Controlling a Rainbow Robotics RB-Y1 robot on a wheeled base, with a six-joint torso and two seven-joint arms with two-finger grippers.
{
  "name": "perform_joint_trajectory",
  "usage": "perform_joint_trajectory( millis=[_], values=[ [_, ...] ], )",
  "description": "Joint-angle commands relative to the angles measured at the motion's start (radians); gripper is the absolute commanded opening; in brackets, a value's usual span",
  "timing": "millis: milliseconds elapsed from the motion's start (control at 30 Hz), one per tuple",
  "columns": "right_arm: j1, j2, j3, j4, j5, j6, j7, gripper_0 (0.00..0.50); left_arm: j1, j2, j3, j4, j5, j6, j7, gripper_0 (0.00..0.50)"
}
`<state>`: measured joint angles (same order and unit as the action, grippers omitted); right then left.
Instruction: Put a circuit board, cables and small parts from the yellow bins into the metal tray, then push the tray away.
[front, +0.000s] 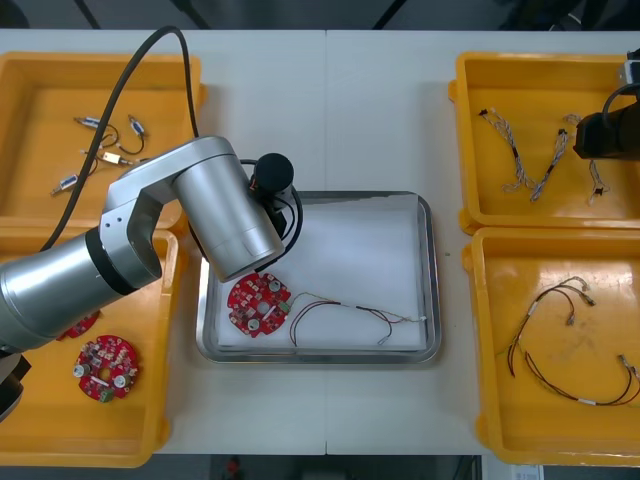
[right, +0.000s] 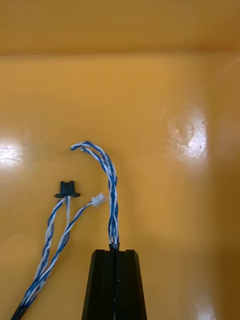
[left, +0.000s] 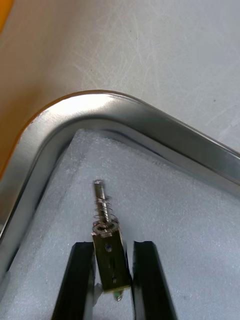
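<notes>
Closest to the front camera, my left arm is hanging over the metal tray, where a red circuit board is lying. Right wrist: right jaws are pinching a twisted blue-white cable in a yellow bin. Left wrist: left jaws are clamping a small metal part, a brassy block with a sprung pin, over the tray's white corner.

Shiny rim on metal tray; matt white liner; glossy plastic yellow bin.

front: steeply down over light table | left wrist: close on corner of shiny rectangular metal tray, front's centre | right wrist: close inside yellow plastic bin, front's upper right
</notes>
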<state>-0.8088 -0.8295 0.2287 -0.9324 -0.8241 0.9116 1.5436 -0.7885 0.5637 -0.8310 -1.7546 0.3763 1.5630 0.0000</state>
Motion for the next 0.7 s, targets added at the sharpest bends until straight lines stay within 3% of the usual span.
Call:
perform_joint_trajectory(
  millis=[33,100,133,400,700],
  values=[
    [-0.026,-0.057,-0.071,-0.074,0.01,0.073,0.072,0.0,0.009,-0.016,-0.022,-0.009,-0.01,-0.009,0.051,0.35],
    [-0.026,-0.063,-0.089,-0.103,0.01,0.125,0.078,0.0,0.009,-0.012,-0.02,-0.017,-0.011,-0.009,0.049,0.479],
    [-0.026,-0.066,-0.097,-0.117,0.01,0.151,0.081,0.0,0.008,-0.005,-0.022,-0.025,-0.011,-0.009,0.049,0.5],
    [-0.026,-0.072,-0.177,-0.215,0.01,0.365,0.093,0.0,-0.009,0.044,0.03,-0.152,0.024,0.055,0.045,0.5],
    [-0.026,-0.072,-0.238,-0.33,0.01,0.564,0.093,0.0,-0.069,0.116,0.196,-0.275,0.23,0.204,0.045,0.5]
  ],
)
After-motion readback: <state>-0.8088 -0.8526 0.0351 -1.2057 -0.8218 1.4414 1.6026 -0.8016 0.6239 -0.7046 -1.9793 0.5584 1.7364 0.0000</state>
